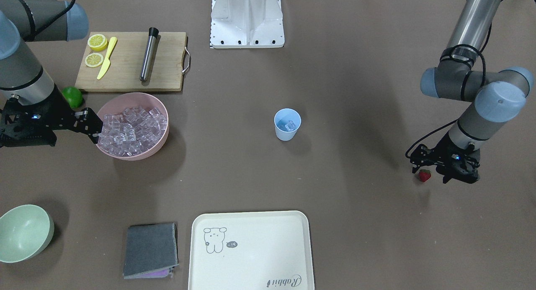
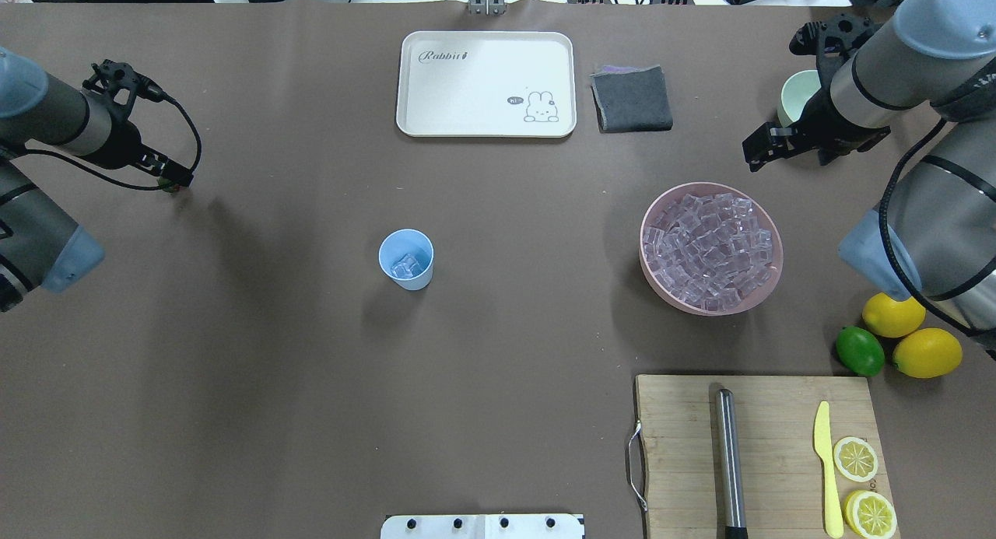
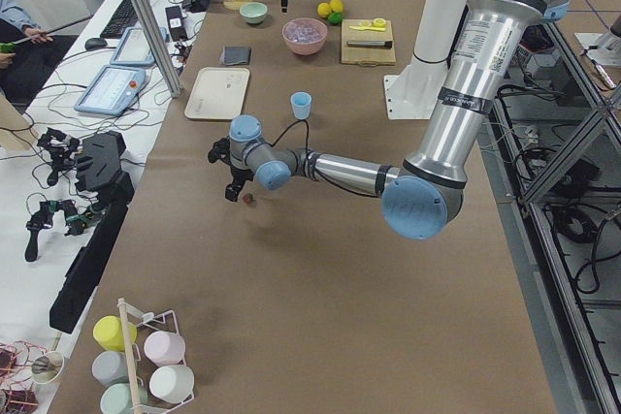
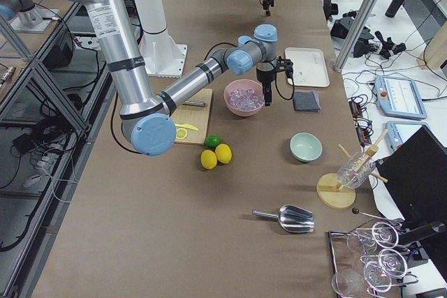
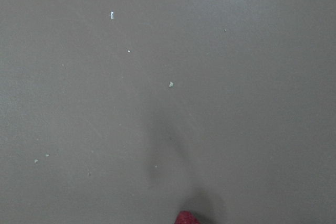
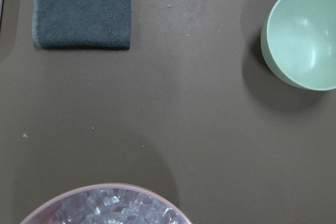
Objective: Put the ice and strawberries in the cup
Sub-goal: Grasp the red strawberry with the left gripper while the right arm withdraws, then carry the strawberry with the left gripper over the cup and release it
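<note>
The light-blue cup [image 1: 287, 133] [image 2: 408, 278] stands upright mid-table with ice cubes [image 2: 405, 266] inside. More ice [image 1: 130, 129] fills the pink bowl [image 1: 161, 143] [image 2: 652, 278]. The red strawberry [image 1: 424, 175] lies near the table's left end; only its tip shows at the bottom edge of the left wrist view [image 5: 186, 217]. My left gripper [image 1: 430, 174] [image 2: 166, 172] points down with its fingers apart just beside the strawberry. My right gripper [image 1: 93, 124] [image 2: 759, 146] is open and empty, by the pink bowl's outer rim.
A cutting board [image 2: 770, 414] holds lemon halves, a yellow knife and a steel muddler. A lime [image 2: 860, 351] and two lemons lie beside it. A cream tray [image 2: 486, 84], a grey cloth [image 2: 632, 98] and a pale green bowl [image 1: 23, 233] [image 6: 302, 35] sit along the far edge.
</note>
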Controlling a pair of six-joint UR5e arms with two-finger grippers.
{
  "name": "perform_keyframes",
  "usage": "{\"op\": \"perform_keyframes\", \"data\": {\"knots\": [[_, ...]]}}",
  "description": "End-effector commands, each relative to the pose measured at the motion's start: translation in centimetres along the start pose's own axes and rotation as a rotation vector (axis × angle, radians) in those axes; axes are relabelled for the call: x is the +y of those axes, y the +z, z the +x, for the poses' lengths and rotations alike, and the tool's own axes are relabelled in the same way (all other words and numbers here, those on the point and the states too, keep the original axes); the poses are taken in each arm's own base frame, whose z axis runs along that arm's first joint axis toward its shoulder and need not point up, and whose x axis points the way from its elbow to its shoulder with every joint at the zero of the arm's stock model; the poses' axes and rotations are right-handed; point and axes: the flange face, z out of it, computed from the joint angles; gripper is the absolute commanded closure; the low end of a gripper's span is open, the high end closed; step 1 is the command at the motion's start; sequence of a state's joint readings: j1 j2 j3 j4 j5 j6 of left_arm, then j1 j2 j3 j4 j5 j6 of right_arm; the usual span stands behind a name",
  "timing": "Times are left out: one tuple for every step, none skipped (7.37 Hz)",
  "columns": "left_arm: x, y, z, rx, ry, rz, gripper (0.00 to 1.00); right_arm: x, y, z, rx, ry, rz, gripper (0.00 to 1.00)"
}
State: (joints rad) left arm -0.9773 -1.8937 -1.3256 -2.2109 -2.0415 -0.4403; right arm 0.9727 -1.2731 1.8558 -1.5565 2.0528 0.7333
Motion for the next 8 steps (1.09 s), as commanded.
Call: {"op": "perform_keyframes", "data": {"knots": [[0.6,1.1,0.0,0.005,-0.001,0.005,0.34,0.0,-0.1,0.8,-0.014,-0.001,0.006,0.0],[0.9,1.7,0.1,0.006,0.002,-0.002,0.45,0.0,0.0,0.9,-0.013,0.0,0.005,0.0],[0.9,1.7,0.2,0.009,0.004,0.002,0.57,0.0,0.0,0.9,-0.011,0.0,0.007,0.0],[0.4,0.9,0.8,0.024,0.008,0.018,1.0,0.0,-0.1,0.9,-0.011,-0.001,0.009,0.0],[-0.5,-0.8,1.6,0.045,0.013,0.046,1.0,0.0,-0.2,0.9,-0.011,0.0,0.01,0.0],[-1.1,-2.9,3.2,0.124,-0.014,0.048,1.0,-0.1,-0.2,0.9,-0.009,0.0,0.011,0.0],[-1.7,-5.2,4.9,0.175,-0.079,0.073,1.0,-0.1,-0.1,1.0,-0.007,0.001,0.011,0.0],[-2.5,-7.9,8.4,0.237,-0.157,0.117,1.0,-0.1,-0.1,1.0,-0.007,0.001,0.011,0.0]]}}
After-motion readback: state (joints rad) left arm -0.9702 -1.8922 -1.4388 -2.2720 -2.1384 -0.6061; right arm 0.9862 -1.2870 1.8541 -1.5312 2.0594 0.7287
